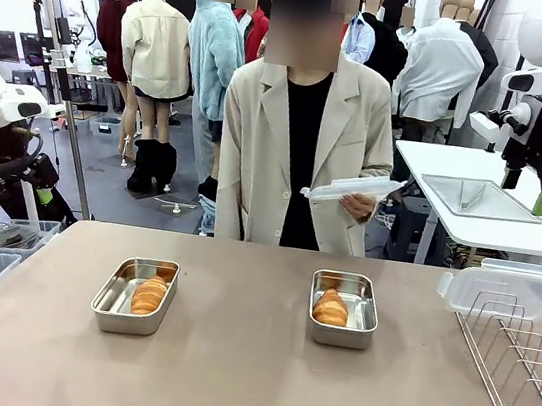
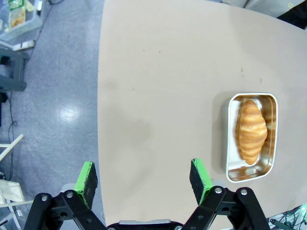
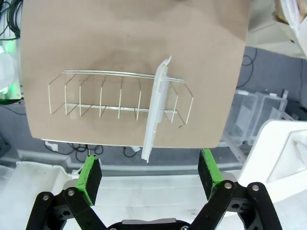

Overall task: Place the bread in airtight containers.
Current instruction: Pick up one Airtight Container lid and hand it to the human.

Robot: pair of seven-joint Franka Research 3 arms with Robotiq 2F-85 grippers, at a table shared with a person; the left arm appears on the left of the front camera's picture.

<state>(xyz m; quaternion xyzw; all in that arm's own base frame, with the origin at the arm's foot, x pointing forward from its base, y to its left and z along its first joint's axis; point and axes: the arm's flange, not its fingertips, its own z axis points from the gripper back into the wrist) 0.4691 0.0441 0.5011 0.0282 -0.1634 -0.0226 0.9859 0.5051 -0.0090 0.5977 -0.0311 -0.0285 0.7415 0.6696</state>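
One broad tan table (image 1: 226,379) spans the scene, and at its far side we see a person (image 1: 296,136) in a pale jacket, whose hand (image 1: 359,207) holds a clear lid (image 1: 354,188) roughly level at waist height. At the table's right edge stands a wire rack (image 1: 523,350), with a second lid (image 1: 506,293) set on edge in its far slots. In the right wrist view we see that lid edge-on, crossing the rack's wires. The left gripper (image 2: 142,167) hangs off the table's left side, looking down over the table edge, its green-padded fingers spread wide with nothing between them. The right gripper (image 3: 148,160) hangs high on the right above the rack, its fingers likewise spread apart and empty. Two steel pans lie uncovered on the table, well apart from each other. We find the left pan (image 1: 105,303) left of the middle, and the right pan (image 1: 364,317) right of the middle and slightly farther away. Each pan holds one piece of bread. The left bread (image 1: 149,295) lies lengthwise towards the right wall of its pan. The right bread (image 1: 330,307) lies nearer the left wall of its pan.
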